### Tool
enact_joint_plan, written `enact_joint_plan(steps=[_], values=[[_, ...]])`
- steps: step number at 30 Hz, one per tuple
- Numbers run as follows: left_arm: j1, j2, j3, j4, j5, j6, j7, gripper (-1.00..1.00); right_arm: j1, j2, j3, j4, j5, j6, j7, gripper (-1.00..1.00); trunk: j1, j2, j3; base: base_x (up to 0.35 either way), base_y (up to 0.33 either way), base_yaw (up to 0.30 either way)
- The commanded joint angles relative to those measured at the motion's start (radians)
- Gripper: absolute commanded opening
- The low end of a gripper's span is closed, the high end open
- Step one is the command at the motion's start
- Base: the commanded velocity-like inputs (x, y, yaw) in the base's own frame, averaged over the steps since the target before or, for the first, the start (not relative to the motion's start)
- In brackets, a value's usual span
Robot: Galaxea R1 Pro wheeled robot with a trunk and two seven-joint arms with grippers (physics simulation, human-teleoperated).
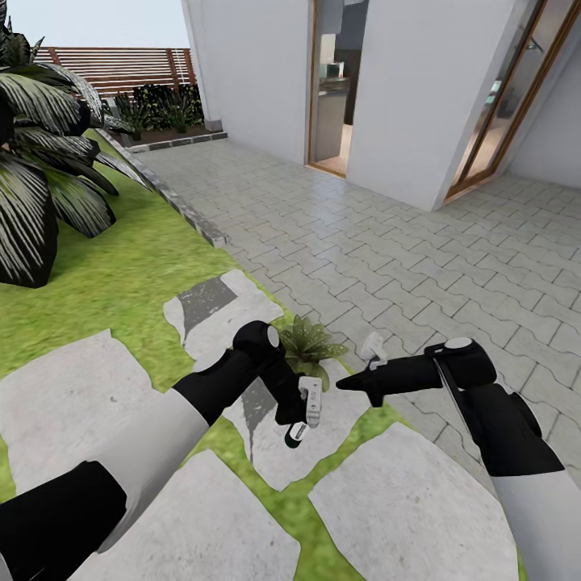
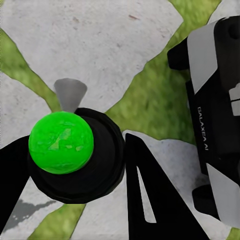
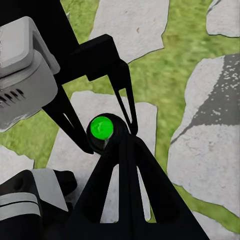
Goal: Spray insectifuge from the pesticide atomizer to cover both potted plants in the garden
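Head view: left gripper clamps the spray bottle above stepping stones, a leafy potted plant just beyond; right gripper nearby, opening unclear; palm far left, paving right

Bright even daylight, soft blurry renders

Looking along your left gripper, you have the pesticide atomizer end-on: a bright green round face set in a black ring, seated between the two black fingers, which press against its sides. A whitish nozzle tip pokes out past the ring. Beneath lie grey stepping stones split by strips of lawn. The robot's white-and-black base (lettered "GALAXEA AI") stands alongside.
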Motion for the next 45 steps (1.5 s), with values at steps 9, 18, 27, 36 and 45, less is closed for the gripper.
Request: enact_joint_plan(steps=[9, 18, 27, 36, 45], values=[[-0.001, -0.001, 0.0, -0.001, -0.006, 0.011, 0.023, -1.0, -0.001, 0.012, 0.0, -0.001, 0.009, 0.008, 0.009, -1.0, 0.0, 0.0, -0.001, 0.0, 0.0, 0.0], [-0.001, -0.002, 0.0, -0.044, -0.004, 0.011, 0.022, -1.0, -0.001, 0.012, 0.0, -0.001, 0.009, 0.008, 0.009, -1.0, 0.0, 0.0, -0.001, 0.0, 0.0, 0.0], [-0.001, -0.009, 0.0, -0.047, -0.004, 0.011, 0.023, -1.0, -0.001, 0.012, 0.0, -0.001, 0.009, 0.008, 0.009, -1.0, 0.0, 0.0, -0.001, 0.0, 0.0, 0.0], [-0.001, -0.013, 0.0, -0.047, -0.003, 0.011, 0.032, -1.0, -0.001, 0.012, 0.0, -0.001, 0.009, 0.008, 0.009, -1.0, 0.0, 0.0, -0.001, 0.0, 0.0, 0.0], [-0.001, -0.016, 0.0, -0.045, -0.003, 0.011, 0.089, -1.0, -0.001, 0.012, 0.0, -0.001, 0.009, 0.008, 0.009, -1.0, 0.0, 0.0, -0.001, 0.0, 0.0, 0.0]])
